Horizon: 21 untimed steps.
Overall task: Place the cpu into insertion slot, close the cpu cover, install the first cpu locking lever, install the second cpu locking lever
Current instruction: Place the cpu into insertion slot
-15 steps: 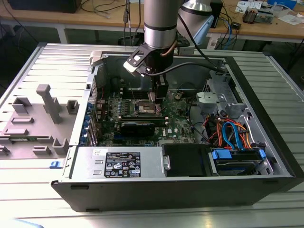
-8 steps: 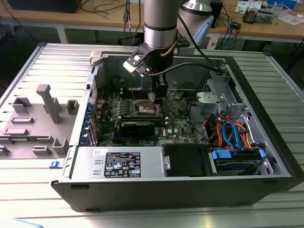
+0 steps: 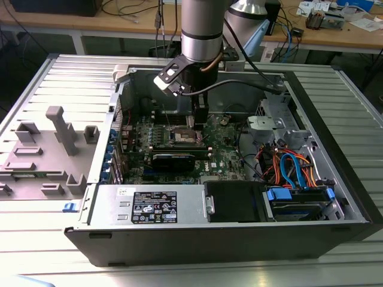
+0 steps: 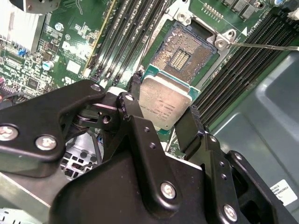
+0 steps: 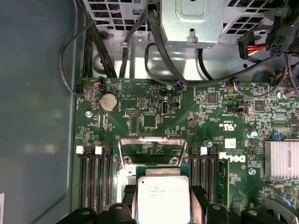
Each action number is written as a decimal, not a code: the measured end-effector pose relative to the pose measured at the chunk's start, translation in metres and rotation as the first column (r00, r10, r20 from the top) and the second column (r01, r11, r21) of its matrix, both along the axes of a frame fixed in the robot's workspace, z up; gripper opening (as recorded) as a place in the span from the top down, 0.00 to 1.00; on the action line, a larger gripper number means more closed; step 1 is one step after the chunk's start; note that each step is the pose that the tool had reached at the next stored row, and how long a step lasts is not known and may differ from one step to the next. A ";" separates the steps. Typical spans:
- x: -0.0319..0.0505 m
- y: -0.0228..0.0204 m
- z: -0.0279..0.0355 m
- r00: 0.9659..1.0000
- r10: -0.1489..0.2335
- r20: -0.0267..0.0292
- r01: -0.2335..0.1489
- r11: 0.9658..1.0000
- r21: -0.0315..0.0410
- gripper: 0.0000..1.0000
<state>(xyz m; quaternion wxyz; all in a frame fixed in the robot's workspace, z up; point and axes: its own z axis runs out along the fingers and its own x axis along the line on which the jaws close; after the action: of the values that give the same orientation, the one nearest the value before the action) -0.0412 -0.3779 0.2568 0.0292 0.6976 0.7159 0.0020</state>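
Note:
My gripper [image 4: 163, 106] is shut on the cpu [image 4: 164, 100], a flat square chip with a silvery-beige top, clamped at two opposite edges by the black fingers [image 4: 135, 86]. The chip hangs tilted just above the motherboard, beside the insertion slot [image 4: 184, 53], whose gold contact field lies bare. In the first wrist view the cpu [image 5: 162, 198] sits between the fingertips [image 5: 198, 193], and the cpu cover [image 5: 152, 148] stands swung up behind the socket. A thin locking lever [image 4: 266, 46] sticks out from the socket's corner. In the exterior view the gripper [image 3: 198, 119] hovers over the slot [image 3: 182, 136] inside the case.
Black memory slots [image 4: 131, 37] flank the socket on both sides. A black card [image 3: 173, 160], a power supply [image 3: 152, 206] and a drive cage with blue and orange cables [image 3: 293, 173] fill the case. A grey fixture [image 3: 54, 143] stands on the exterior view's left.

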 end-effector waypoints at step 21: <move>-0.0170 0.0000 -0.0027 1.000 0.000 0.000 0.000 1.000 0.000 0.45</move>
<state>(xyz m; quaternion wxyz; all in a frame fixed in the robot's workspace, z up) -0.0582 -0.3779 0.2542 0.0291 0.6977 0.7158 0.0020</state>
